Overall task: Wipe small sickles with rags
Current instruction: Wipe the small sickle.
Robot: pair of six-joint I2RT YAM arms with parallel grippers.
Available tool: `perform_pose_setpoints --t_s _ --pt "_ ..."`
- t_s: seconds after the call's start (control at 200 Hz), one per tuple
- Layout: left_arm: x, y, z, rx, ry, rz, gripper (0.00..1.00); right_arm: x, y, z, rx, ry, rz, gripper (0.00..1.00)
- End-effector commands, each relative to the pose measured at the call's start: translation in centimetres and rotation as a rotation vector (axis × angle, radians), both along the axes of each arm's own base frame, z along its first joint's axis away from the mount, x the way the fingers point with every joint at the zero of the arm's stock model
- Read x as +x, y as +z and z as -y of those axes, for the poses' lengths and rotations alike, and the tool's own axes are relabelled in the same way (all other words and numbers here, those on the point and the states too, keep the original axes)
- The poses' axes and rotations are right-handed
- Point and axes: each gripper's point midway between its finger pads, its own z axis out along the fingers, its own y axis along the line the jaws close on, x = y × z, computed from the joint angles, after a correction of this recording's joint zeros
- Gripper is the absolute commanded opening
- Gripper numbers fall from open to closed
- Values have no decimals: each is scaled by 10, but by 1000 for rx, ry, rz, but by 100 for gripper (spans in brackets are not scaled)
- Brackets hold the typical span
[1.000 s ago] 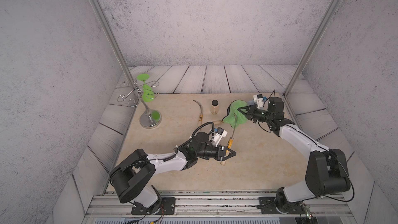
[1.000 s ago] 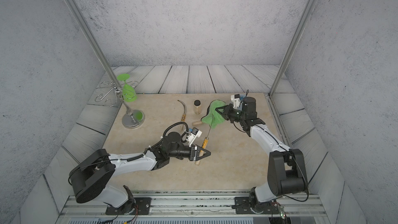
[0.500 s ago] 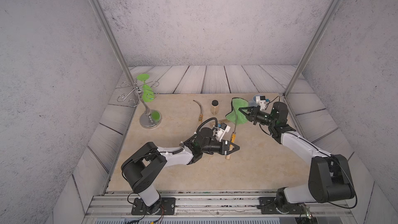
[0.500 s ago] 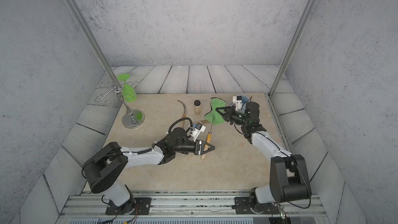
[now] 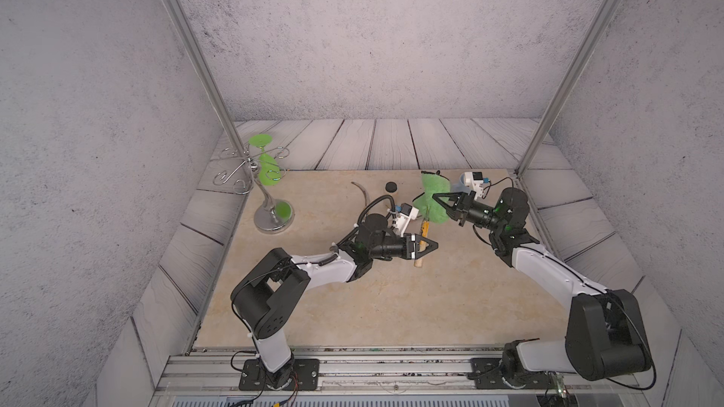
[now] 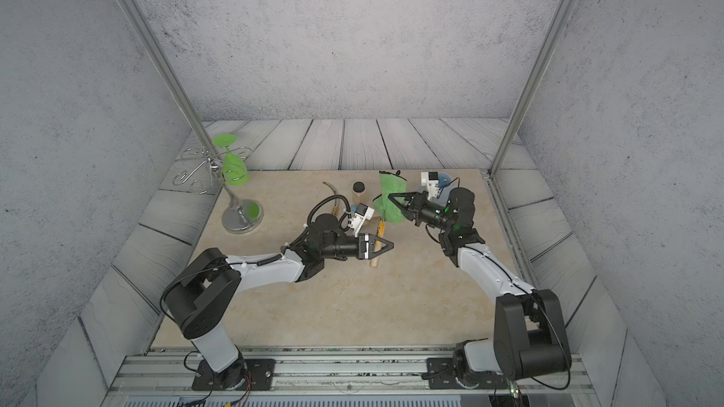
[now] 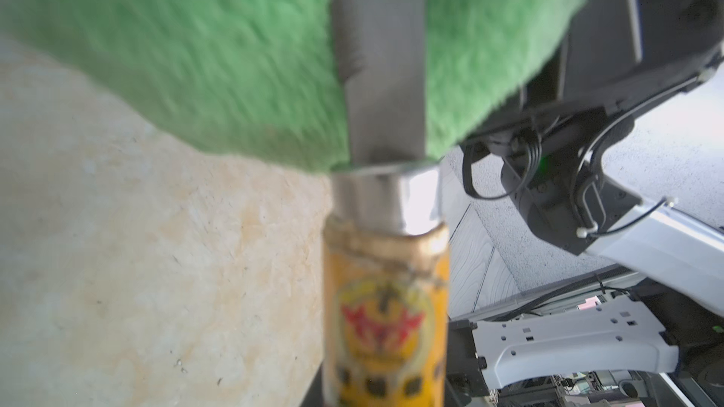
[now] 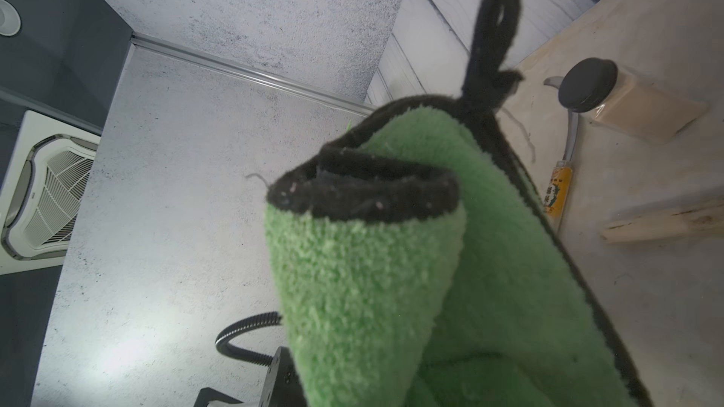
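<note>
Top views and both wrist views together give this count: two pincers, three sickles, one rag, one jar, one stand, one goblet. Left pincer (image 5: 428,246) is clamped across the pale wooden handle of the first sickle (image 5: 418,262). The handle butt projects on the near side of the jaws. In the left wrist view the yellow-labelled handle and grey blade (image 7: 382,72) extend straight ahead of this pincer. The blade lies against the rag (image 7: 176,52), with green pile on both sides of it. Right pincer (image 5: 442,203), beyond and to the right of the left pincer, is closed on a fold of the rag and holds it against that blade. Ahead of the right pincer, past the rag, the second sickle (image 8: 558,189) lies flat on the tabletop (image 8: 666,326). Its handle is yellow-labelled and its blade passes beside the black-lidded jar (image 8: 587,86). The third sickle (image 8: 666,225) shows only a plain wooden handle, lying near the second. The chrome stand (image 5: 273,218), carrying the green goblet (image 5: 267,170), stands well to the left of the left pincer.
</note>
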Motion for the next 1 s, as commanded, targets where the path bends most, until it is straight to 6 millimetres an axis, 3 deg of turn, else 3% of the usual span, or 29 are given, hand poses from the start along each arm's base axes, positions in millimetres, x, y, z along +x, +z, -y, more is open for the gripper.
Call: perform_pose_setpoints --t_s 0.0,0.135,0.24,0.385,0.555,0.796,0.996 --pt "14 38 -3 -89 -20 81 0 -32 26 -11 23 112 72 7" --pt "33 49 -19 -113 19 81 0 -36 34 -9 8 110 100 7" --pt "32 46 -36 -104 39 78 0 -33 29 1 -64 56 99 7" --pt "14 34 -54 -45 57 87 0 -20 26 24 -115 -40 86 7" --pt "-17 35 -67 -30 59 99 0 2 1 41 -203 -105 12 7" --pt "-78 35 -54 20 -27 157 0 30 -15 36 -165 -84 -35 6" --pt "-90 28 -41 -1 -61 138 0 36 -4 32 -116 -65 -20 6"
